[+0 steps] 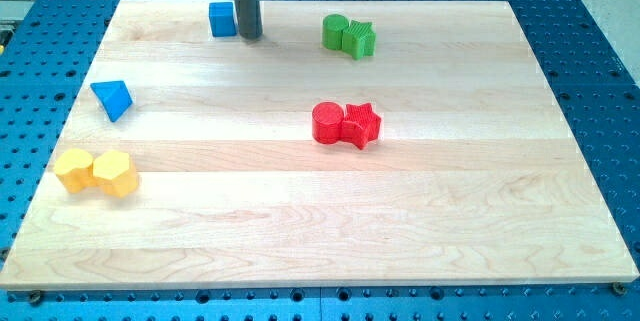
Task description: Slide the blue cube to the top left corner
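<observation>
**Ana:** Nearest us, two yellow blocks [96,172] sit touching at the view's lower left, one rounded and lobed, the other looking hexagonal; both matte and chunky.

**Ben:** And up top, the blue cube [222,19] sits close to the board's far edge, well short of the top left corner; my tip [249,37] stands right at its right-hand face, touching or all but touching, I cannot say which; no jaws on this rod, so nothing opens, closes or is held.

**Ana:** Risks?

**Ben:** Contact off the cube's centre could spin it and let it slip past the rod; a push angled upward could run it off the far edge of the wooden board [300,241], since little margin shows there.

**Ana:** The blue wedge [111,99] lies lower on the left, well apart from the likely path.

**Ben:** Agreed; the green pair [348,35], a cylinder against a ridged, star-like piece, sits to the rod's right; the red cylinder and red star [346,124] touch at mid-board.

**Ana:** Surfaces?

**Ben:** Pale, smooth planked wood with faint grain; a perforated blue table [600,51] surrounds it.
</observation>
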`<state>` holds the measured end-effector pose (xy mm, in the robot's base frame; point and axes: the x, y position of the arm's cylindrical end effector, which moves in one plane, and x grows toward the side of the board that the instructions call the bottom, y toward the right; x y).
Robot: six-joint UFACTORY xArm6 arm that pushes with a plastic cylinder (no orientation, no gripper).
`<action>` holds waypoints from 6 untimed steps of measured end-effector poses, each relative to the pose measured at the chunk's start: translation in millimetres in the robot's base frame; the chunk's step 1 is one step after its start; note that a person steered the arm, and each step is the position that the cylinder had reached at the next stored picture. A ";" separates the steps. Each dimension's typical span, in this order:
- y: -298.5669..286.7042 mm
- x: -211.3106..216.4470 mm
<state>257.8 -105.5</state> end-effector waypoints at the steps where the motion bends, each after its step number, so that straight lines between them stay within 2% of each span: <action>1: -48.1 0.0; 2: -56.1 0.0; 3: -17.5 -5.3; 4: -20.3 -33.4; 5: -59.4 -40.0; 6: -71.1 -33.5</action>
